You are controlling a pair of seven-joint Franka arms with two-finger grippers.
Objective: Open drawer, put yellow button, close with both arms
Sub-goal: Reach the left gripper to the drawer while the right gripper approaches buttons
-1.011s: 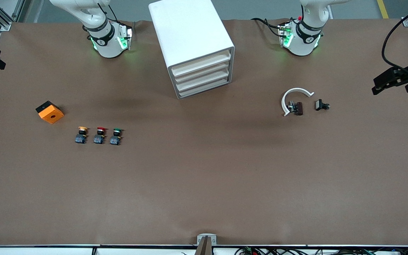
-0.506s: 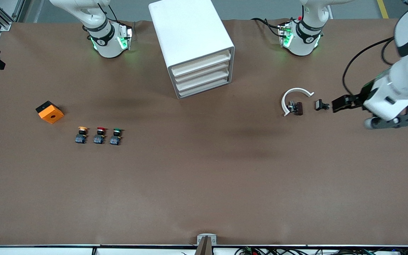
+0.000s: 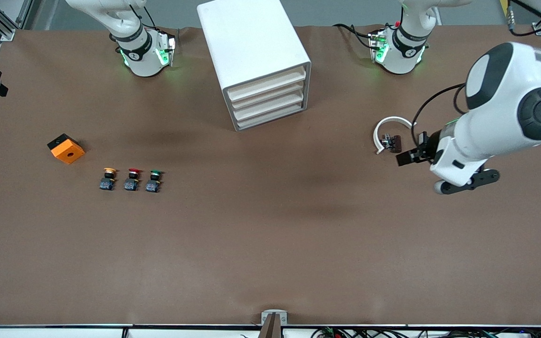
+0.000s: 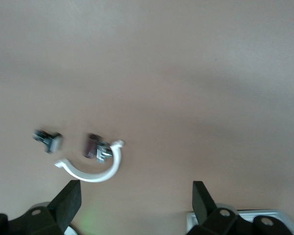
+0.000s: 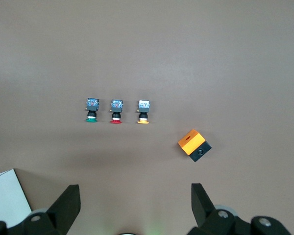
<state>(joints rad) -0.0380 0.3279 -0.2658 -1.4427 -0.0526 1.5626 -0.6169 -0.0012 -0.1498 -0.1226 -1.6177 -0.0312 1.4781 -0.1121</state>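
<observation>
The white cabinet (image 3: pixel 256 51) stands at the table's back middle, and its topmost drawer (image 3: pixel 266 85) is shut. The yellow button (image 3: pixel 108 178) lies toward the right arm's end, in a row with a red-capped (image 3: pixel 132 178) and a green-capped button (image 3: pixel 154 180). It also shows in the right wrist view (image 5: pixel 143 112). My left gripper (image 3: pixel 405 157) is open and empty, in the air over the small parts by a white ring (image 3: pixel 390 126); it shows open in its wrist view (image 4: pixel 135 200). My right gripper (image 5: pixel 134 200) is open and empty, high over the table; its fingers show at the left edge of the front view.
An orange and black box (image 3: pixel 66 149) sits near the buttons; it also shows in the right wrist view (image 5: pixel 194 145). A dark part (image 3: pixel 395 143) lies inside the white ring (image 4: pixel 95 171). A small black part (image 4: pixel 49 139) lies beside it. The cabinet's three lower drawers are shut.
My left arm has swung in from the table's edge toward the middle; its gripper is now over the small parts by the white ring. The buttons, cabinet and right arm's base have not moved.
</observation>
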